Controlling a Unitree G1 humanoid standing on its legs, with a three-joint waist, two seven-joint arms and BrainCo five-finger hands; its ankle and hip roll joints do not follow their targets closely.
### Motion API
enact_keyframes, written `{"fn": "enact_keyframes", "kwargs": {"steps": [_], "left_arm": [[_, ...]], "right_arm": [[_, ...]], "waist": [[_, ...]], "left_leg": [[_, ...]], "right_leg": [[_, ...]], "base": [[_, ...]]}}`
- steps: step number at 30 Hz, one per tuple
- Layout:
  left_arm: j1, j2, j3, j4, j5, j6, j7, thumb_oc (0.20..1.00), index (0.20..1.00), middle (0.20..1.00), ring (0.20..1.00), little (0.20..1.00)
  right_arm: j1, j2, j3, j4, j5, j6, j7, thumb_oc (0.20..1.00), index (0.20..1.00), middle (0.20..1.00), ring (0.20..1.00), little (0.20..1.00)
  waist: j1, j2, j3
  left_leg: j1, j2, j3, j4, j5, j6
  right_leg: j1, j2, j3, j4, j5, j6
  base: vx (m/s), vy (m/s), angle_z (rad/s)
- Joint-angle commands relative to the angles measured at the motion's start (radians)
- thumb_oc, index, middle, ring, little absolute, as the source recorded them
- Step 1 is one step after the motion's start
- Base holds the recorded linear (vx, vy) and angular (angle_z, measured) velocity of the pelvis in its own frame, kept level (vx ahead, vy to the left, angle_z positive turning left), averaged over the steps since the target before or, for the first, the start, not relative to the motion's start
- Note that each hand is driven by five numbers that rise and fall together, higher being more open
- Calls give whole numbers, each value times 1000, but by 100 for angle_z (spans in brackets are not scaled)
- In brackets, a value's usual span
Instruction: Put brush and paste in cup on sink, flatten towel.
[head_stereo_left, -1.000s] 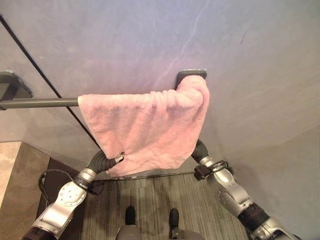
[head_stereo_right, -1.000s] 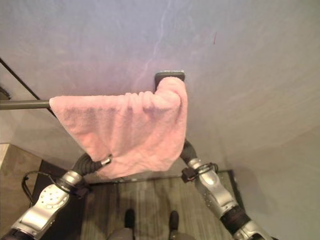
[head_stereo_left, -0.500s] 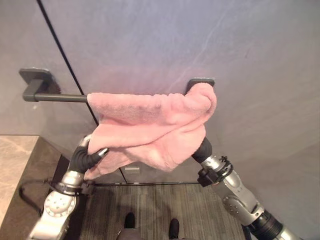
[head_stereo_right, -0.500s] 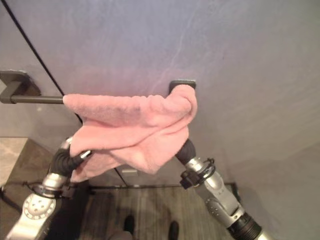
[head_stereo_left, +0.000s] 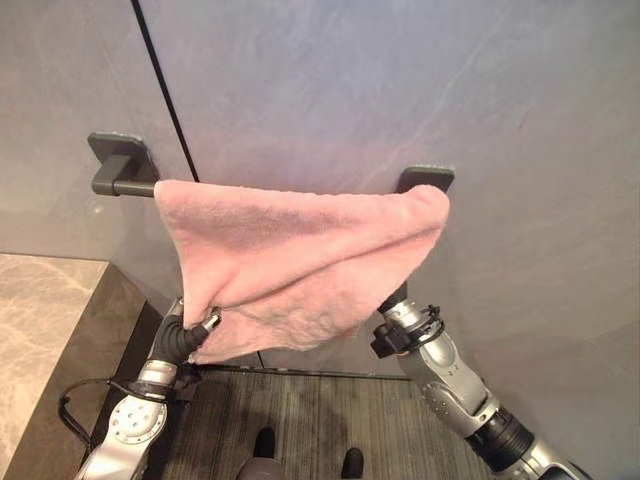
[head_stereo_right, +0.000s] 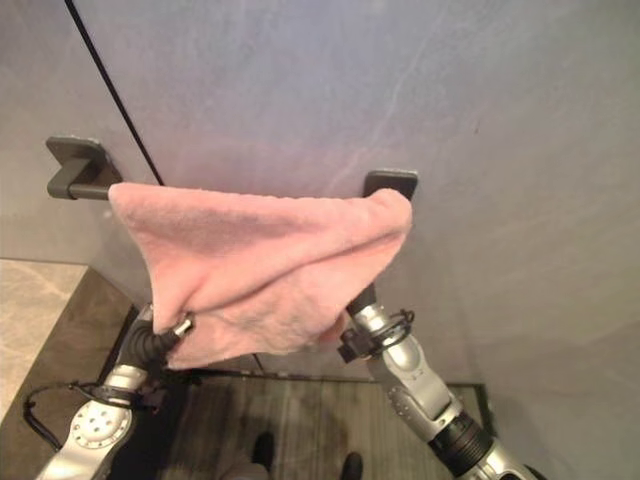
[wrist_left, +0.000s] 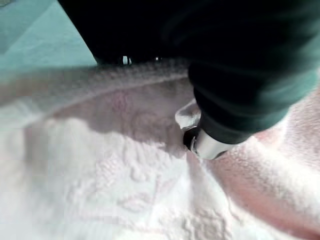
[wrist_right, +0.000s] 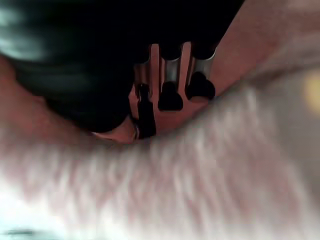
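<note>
The pink towel drapes over the rail and covers only the right hand from above. Close behind them stands the grey wall. Out past the left hand lies the stone counter; past the right hand there is open room along the wall

I saw a dark towel bar fixed to a grey wall by two dark brackets, one at each end. A thin black seam ran down the wall. A beige stone counter sat at lower left, above a dark striped floor.
</note>
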Motion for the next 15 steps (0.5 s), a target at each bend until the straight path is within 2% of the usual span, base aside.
{"fn": "enact_keyframes", "kwargs": {"steps": [1, 3, 5, 10, 15], "left_arm": [[-31, 40, 48, -81, -36, -73, 39, 200, 200, 200, 200, 200], [-19, 38, 74, -111, -16, -84, 62, 200, 200, 200, 200, 200], [-15, 24, 122, -150, -3, -101, 103, 200, 200, 200, 200, 200], [-9, -7, 141, -224, 10, -117, 145, 200, 200, 200, 200, 200], [-16, 18, 147, -247, 61, -111, 174, 200, 200, 200, 200, 200]], "right_arm": [[-41, 29, -32, -139, 43, -103, 20, 200, 200, 200, 200, 200], [-44, 7, -40, -154, 23, -111, -7, 200, 200, 200, 200, 200], [-42, -16, -36, -204, 3, -110, 7, 200, 200, 200, 200, 200], [-63, -24, 12, -237, -8, -110, 6, 200, 200, 200, 200, 200], [-98, -53, 36, -251, -67, -89, -13, 200, 200, 200, 200, 200]], "waist": [[6, -36, -16], [5, -40, -14], [10, -46, -11], [22, -57, -10], [36, -65, -8]], "left_leg": [[4, -8, -13, 7, -23, 7], [6, -7, -14, 7, -22, 8], [6, -7, -17, 7, -24, 7], [-1, -5, -32, 7, -22, 4], [-3, -7, -49, 7, -23, 6]], "right_leg": [[-25, -75, 30, 8, 59, 78], [-23, -74, 29, 11, 58, 77], [-21, -72, 24, 10, 56, 75], [-19, -73, 6, 21, 49, 72], [-12, -74, -12, 34, 40, 70]], "base": [[12, -10, -4], [0, 0, 0], [0, 0, 0], [5, -4, 3], [6, -3, 10]]}}
